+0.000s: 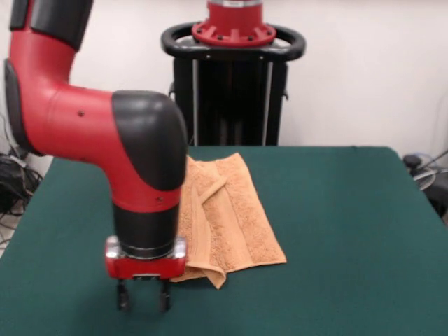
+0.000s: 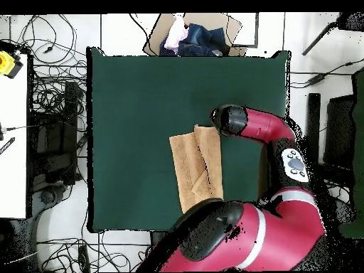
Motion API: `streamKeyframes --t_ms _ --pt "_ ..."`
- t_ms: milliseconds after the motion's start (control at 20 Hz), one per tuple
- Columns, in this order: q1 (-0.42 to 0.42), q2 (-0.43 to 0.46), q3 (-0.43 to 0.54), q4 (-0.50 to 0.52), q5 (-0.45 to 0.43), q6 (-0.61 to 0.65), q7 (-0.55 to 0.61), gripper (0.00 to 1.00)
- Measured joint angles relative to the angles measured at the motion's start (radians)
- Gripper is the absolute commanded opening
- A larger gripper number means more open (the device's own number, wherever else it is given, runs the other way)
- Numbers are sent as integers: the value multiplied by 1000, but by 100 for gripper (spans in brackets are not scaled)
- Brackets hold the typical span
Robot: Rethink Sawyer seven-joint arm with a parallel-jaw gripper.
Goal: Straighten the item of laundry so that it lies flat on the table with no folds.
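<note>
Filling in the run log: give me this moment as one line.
towel: folded, on table | gripper: open, empty, beside towel's near corner | fingers: pointing down | task: not done

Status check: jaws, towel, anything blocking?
Gripper jaws open, empty, beside the towel's corner. Towel still folded over on the table. Nothing blocking.

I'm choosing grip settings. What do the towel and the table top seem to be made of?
Towel: looks like terry cloth, peach, with a nubby looped pile and flatter woven bands. Table: top seems covered in dark green felt or similar fabric, matte, no shine.
</note>
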Motion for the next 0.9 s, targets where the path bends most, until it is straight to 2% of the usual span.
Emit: streamKeyframes --t_ms 400,900 --pt "51 -37 0 75 39 73 0 100" --pt "85 -42 -7 78 44 76 0 100"
